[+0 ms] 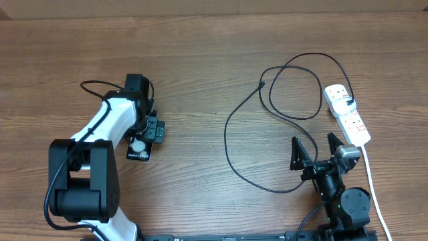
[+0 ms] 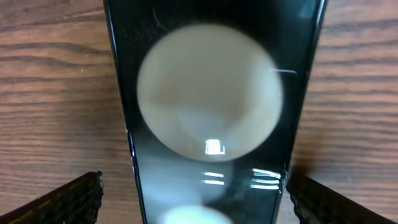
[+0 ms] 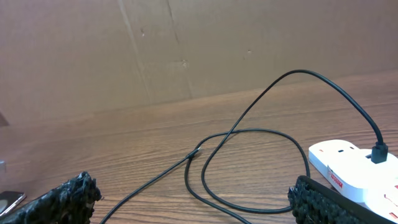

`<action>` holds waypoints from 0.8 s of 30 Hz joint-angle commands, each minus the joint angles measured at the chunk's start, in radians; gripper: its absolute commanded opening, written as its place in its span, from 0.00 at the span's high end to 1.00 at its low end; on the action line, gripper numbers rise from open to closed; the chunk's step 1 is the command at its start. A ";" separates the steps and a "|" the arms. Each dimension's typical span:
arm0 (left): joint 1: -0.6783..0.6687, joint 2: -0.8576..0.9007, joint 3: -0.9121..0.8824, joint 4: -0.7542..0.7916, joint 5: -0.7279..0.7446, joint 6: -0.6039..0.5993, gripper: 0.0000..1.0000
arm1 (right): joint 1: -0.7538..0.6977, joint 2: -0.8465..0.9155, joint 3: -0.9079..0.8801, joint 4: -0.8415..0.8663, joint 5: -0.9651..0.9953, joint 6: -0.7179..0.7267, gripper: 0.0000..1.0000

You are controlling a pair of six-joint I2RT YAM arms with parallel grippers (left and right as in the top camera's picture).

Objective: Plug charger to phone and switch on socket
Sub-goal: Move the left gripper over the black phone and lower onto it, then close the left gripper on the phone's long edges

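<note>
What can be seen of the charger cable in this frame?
The charger is a long, thin black cable, rubbery-looking, lying slack on the wooden table. Its small black plug sits in the white socket. From there the cable arches up, curls into a loop and sweeps round in a wide bend. The connector tip lies free on the wood, joined to nothing. The open right gripper is near the bend, not holding it.

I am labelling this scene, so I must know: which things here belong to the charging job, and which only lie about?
For the job: phone, charger, socket.
Not for the job: only the wooden table and the cardboard wall.
</note>
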 commanded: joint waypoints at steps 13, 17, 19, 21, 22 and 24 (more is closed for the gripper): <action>0.005 0.010 -0.108 0.138 0.027 -0.014 0.00 | -0.004 -0.005 -0.001 0.006 0.006 -0.005 0.00; 0.005 0.010 -0.138 0.149 0.081 -0.014 0.00 | -0.004 -0.005 -0.001 0.006 0.006 -0.005 0.00; 0.005 0.010 -0.149 0.145 0.103 -0.021 0.00 | -0.004 -0.005 -0.001 0.006 0.006 -0.005 0.00; 0.005 0.010 -0.159 0.142 0.111 -0.039 0.00 | -0.004 -0.005 -0.001 0.006 0.006 -0.005 0.00; 0.005 0.010 -0.164 0.139 0.112 -0.045 0.00 | -0.004 -0.005 -0.001 0.006 0.006 -0.005 0.00; 0.005 0.010 -0.167 0.119 0.120 -0.047 0.00 | -0.004 -0.005 -0.001 0.006 0.006 -0.005 0.00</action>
